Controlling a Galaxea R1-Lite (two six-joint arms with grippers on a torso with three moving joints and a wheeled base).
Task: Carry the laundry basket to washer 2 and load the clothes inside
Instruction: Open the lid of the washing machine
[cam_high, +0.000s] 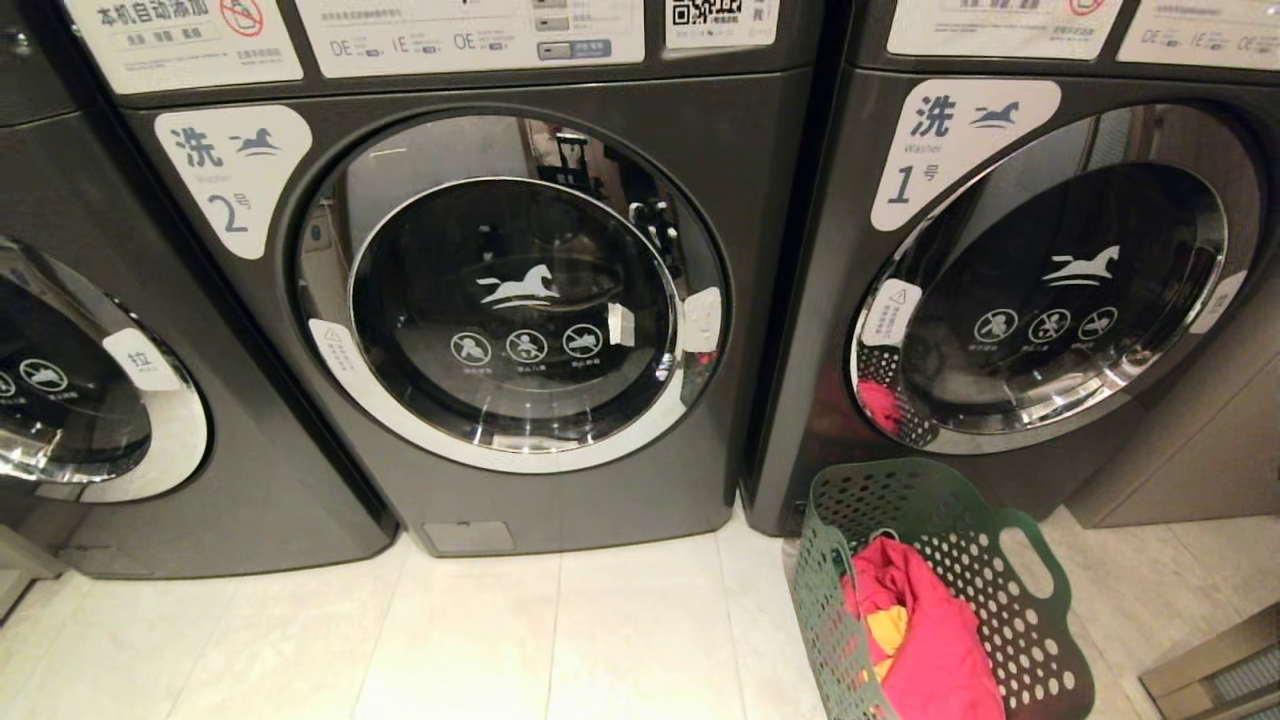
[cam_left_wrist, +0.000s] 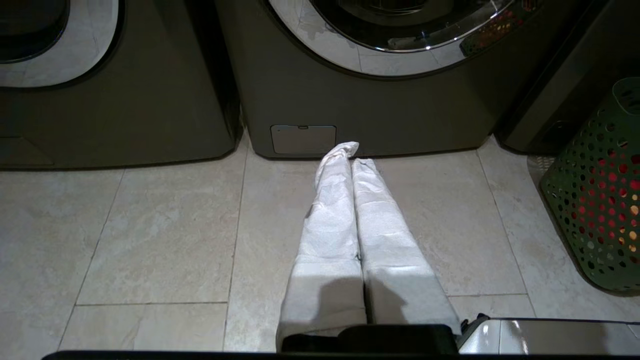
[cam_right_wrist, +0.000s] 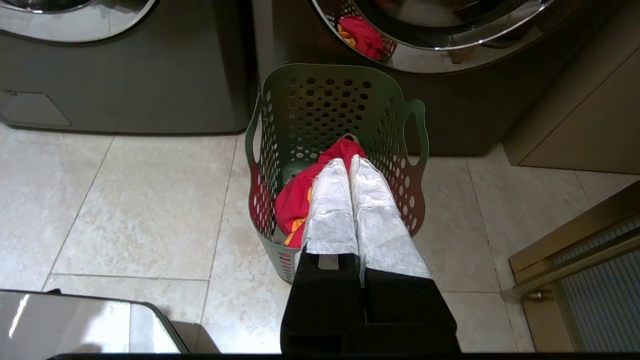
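Note:
The dark green laundry basket stands on the floor in front of washer 1, with the pink-red and yellow clothes inside it. Washer 2 stands to its left, its round chrome-rimmed door closed. My right gripper, fingers wrapped in white, hangs shut above the basket and holds nothing. My left gripper is shut and empty over the tiles in front of washer 2's base; the basket lies off to its side. Neither arm shows in the head view.
Washer 1 stands right of washer 2, and a third grey washer on the left. A cabinet and a wood-framed fixture flank the basket on the right. Pale tile floor spreads before the machines. My base corner shows low.

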